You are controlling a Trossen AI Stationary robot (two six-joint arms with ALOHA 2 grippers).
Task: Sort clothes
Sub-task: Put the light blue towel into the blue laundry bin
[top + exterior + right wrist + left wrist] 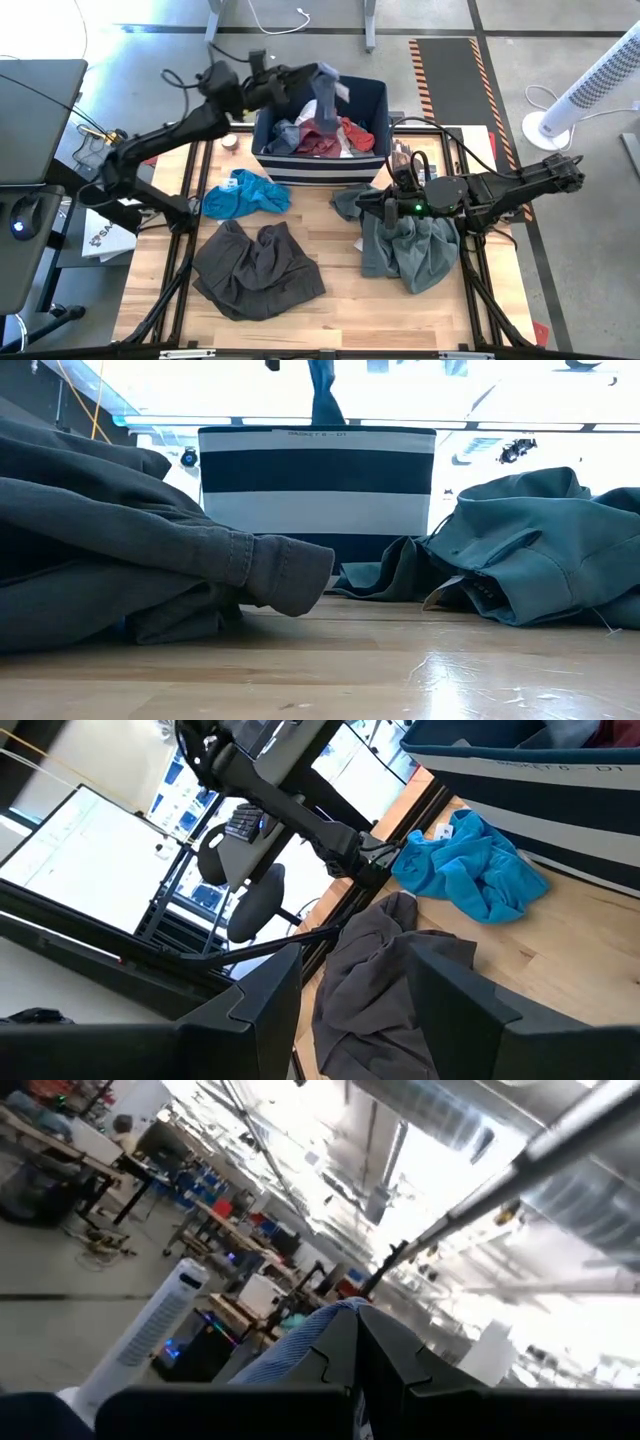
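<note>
From above we see our left gripper (318, 82) over the bin (320, 168), its fingers closed on a grey-blue sock (326, 95) that hangs above the pile of grey, maroon, red and white pieces (318, 138) inside. The low view hides that pile behind the bin's striped wall (317, 485) and shows only the sock's lower end (324, 395) dangling above the rim. The left wrist view points up at the room and catches just a fold of the sock (300, 1342) against its dark fingers (400, 1365). Our right gripper (362, 207) is held well above the grey-green shirt (408, 250), jaws parted and holding nothing; its wrist view looks between the fingers (250, 1010) toward the blue piece (470, 870) and the dark trousers (375, 985). On the table (340, 300) we count three garments: one blue piece (245, 193), one pair of trousers (255, 268), one shirt. We count one bin.
</note>
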